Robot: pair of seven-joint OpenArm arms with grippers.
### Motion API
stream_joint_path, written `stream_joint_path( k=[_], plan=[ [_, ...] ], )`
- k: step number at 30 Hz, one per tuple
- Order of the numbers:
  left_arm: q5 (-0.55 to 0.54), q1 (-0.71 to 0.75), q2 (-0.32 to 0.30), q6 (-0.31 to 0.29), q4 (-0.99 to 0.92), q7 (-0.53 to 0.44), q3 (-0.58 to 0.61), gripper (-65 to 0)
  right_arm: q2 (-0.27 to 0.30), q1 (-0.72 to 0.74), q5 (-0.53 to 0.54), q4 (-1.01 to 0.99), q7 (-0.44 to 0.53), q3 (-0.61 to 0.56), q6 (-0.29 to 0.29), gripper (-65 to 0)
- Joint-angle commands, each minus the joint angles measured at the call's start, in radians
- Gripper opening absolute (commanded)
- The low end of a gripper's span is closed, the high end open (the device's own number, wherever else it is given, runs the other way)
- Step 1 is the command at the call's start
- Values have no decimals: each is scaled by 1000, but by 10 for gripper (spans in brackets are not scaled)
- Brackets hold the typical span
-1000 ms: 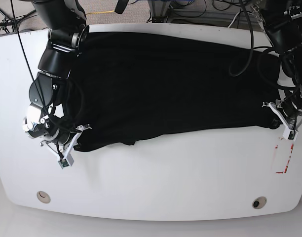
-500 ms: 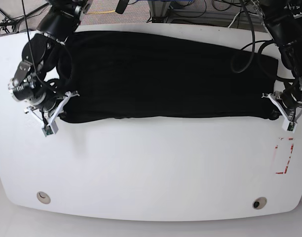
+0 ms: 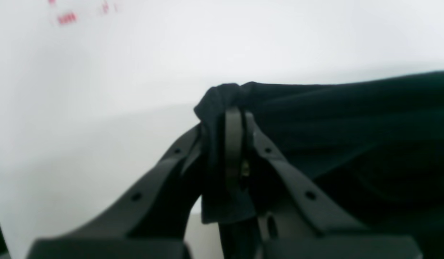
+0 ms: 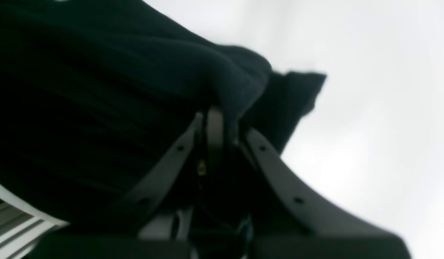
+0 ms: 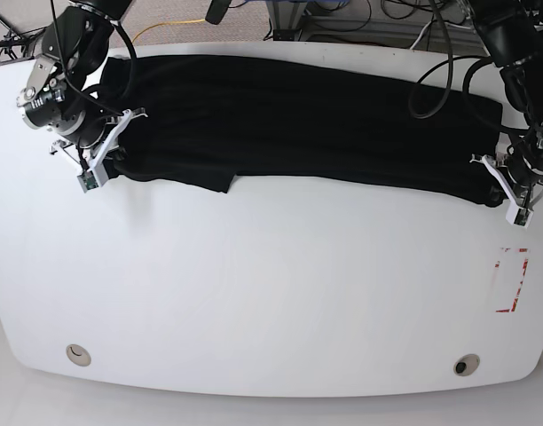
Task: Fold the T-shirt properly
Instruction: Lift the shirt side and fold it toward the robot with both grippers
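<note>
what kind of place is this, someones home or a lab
Most likely a robotics lab or test bench, not a home. A plain white table carries only a black T-shirt held by the left gripper and right gripper, with loose cables behind it.

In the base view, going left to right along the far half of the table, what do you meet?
Right arm's end effector → large black cloth T-shirt stretched across the white table → left arm's end effector.
</note>
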Motion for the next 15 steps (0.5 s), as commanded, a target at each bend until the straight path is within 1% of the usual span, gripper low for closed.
stream_joint_path(
  k=[1, 4, 8, 11, 15],
  plan=[
    [3, 17, -22, 2, 82, -9, -5, -650, 15, -7, 6, 18, 13, 9, -1, -650],
    [3, 64, -22, 2, 142, -9, -5, -650, 18, -33, 18, 20, -7, 12, -1, -650],
    [3, 121, -24, 2, 188, -9, -5, -650, 23, -75, 44, 20, -10, 12, -1, -650],
    [3, 170, -47, 2, 211, -9, -7, -650, 21, -95, 47, 20, -10, 12, -1, -650],
    [7, 209, -55, 2, 211, -9, -7, -650, 18, -104, 41, 20, -10, 12, -1, -650]
  ],
)
